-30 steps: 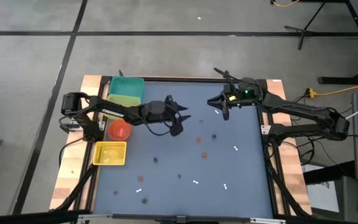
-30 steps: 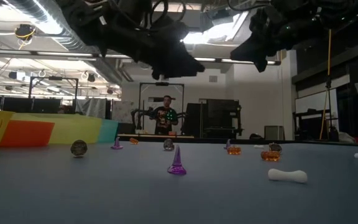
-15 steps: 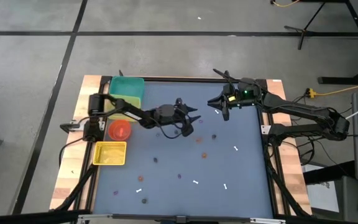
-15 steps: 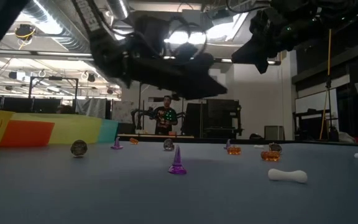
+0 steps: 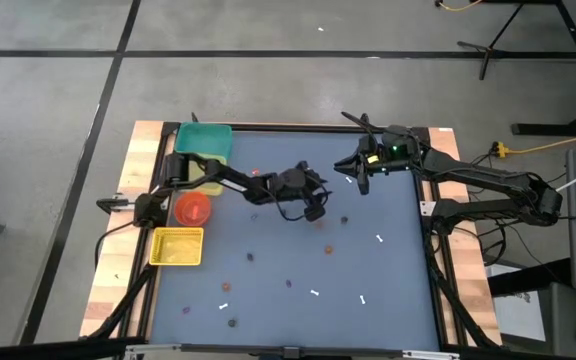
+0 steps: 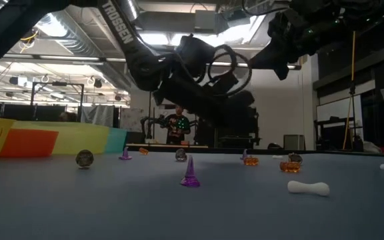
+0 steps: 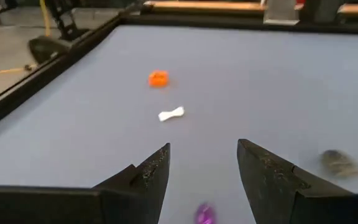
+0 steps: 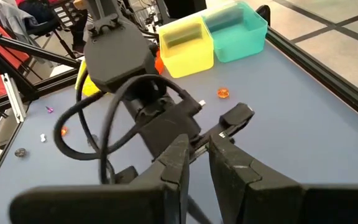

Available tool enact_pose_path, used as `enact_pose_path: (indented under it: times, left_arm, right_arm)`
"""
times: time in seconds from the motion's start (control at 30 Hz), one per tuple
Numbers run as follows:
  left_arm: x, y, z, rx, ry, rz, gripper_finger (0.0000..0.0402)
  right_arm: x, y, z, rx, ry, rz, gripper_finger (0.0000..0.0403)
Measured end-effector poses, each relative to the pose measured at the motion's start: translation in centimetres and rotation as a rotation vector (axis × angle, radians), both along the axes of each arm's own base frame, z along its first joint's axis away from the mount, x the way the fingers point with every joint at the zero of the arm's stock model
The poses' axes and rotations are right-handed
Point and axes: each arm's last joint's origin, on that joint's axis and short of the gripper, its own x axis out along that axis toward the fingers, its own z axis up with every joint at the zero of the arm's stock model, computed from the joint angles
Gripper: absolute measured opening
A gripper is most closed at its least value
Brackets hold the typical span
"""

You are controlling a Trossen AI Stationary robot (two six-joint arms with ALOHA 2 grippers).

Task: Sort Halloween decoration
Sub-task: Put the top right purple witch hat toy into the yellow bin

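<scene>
The Halloween decoration lies scattered over the blue mat: an orange piece (image 5: 330,249), a dark one (image 5: 345,220), white sticks (image 5: 379,238), and a purple cone (image 6: 190,173). My left gripper (image 5: 319,207) hangs open low over the mat's middle. In the left wrist view its fingers (image 7: 157,171) stand on either side of a purple trinket (image 7: 205,214) and touch nothing. Beyond them lie a white bone (image 7: 171,114) and an orange piece (image 7: 158,78). My right gripper (image 5: 359,180) waits above the mat's far right part, its fingers (image 8: 178,155) close together with nothing between them.
Along the mat's left edge stand a teal bin (image 5: 204,138), a yellow-green bin (image 5: 199,163), a red bin (image 5: 192,208) and a yellow bin (image 5: 178,246). A dark round trinket (image 7: 337,162) lies beside my left gripper. A person stands in the room far beyond the table.
My left arm has stretched out from near the bins toward the table's right edge and sunk toward the mat, its gripper staying open. My right arm has kept still.
</scene>
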Motion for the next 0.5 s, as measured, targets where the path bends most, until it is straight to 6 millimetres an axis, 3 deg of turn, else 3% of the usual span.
enact_pose_path:
  times: [0.5]
  left_arm:
    - [-0.32, 0.26, -0.63, -0.026, 0.071, -0.019, 0.0172]
  right_arm:
    - [0.00, 0.00, 0.00, 0.000, 0.000, -0.001, 0.0060]
